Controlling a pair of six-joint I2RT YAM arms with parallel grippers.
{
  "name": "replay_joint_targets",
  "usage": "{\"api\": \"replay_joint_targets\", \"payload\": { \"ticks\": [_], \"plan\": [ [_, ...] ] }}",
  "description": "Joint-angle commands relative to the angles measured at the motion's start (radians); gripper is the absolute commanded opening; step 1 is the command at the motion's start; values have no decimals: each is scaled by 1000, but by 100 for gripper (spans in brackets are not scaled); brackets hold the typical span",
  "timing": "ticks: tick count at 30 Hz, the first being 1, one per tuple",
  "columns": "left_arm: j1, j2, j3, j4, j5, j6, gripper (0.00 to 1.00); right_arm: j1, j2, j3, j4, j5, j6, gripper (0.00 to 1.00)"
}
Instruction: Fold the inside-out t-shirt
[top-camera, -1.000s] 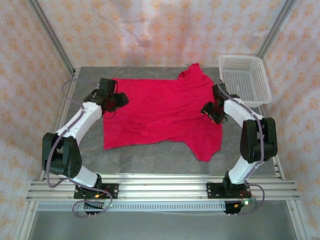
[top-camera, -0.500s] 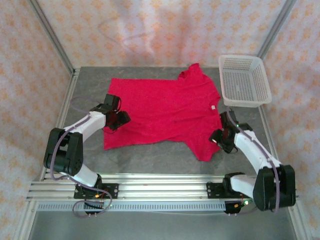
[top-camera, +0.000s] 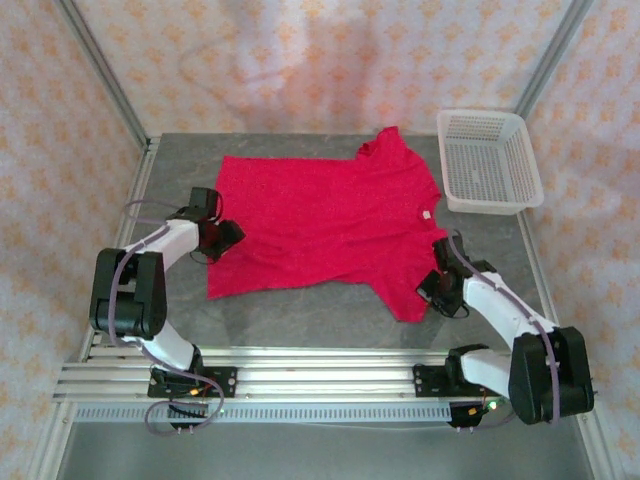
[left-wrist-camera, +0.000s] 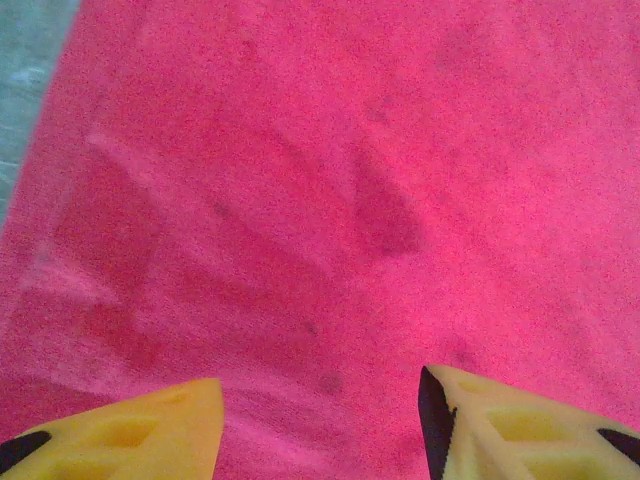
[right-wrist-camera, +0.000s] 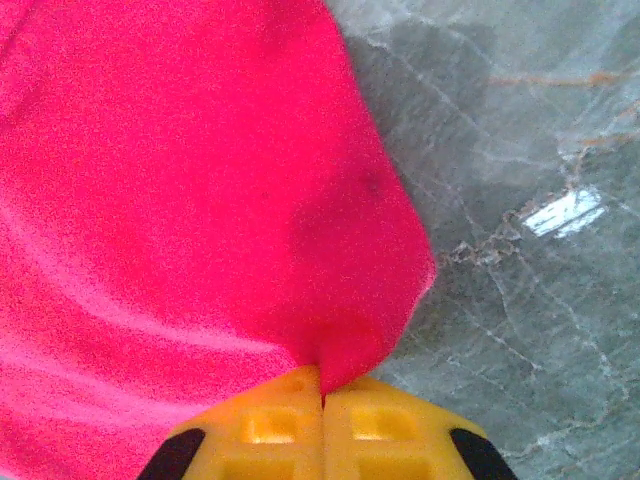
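Red cloth, the t-shirt (top-camera: 320, 225), lies spread flat mid-bench, its long axis running side to side: hem toward the left arm, collar and white tag toward the right. The right pincer (right-wrist-camera: 322, 395) is closed tight on the tip of the near sleeve, so the cloth stretches away and leftward from it. The left pincer (left-wrist-camera: 322, 385) hangs half-open over the hem edge, gripping nothing. The bench (top-camera: 300, 320) is grey and marbled. A white basket (top-camera: 490, 160) sits far right, with patterned curtains around.
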Motion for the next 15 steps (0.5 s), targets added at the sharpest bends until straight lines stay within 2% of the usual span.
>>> {"api": "replay_joint_targets", "payload": {
  "ticks": [1, 4, 7, 10, 13, 14, 15],
  "plan": [
    [-1, 12, 26, -24, 0, 29, 55, 19, -54, 62, -98, -10, 5, 0],
    [-1, 16, 31, -25, -3, 29, 55, 54, -133, 122, -207, -25, 35, 0],
    [-2, 33, 33, -24, -1, 29, 55, 61, -155, 173, -200, -26, 59, 0],
    [-4, 47, 31, -15, 18, 25, 54, 59, -28, 264, -125, -17, 43, 0],
    [-7, 43, 28, -17, 19, 26, 54, 59, 180, 394, -39, -64, 15, 6],
    [-8, 42, 26, -19, 16, 28, 54, 61, 241, 440, -16, -77, 4, 9],
    [-7, 40, 26, -21, 14, 28, 54, 59, 311, 495, 4, -91, -10, 20]
  ]
}}
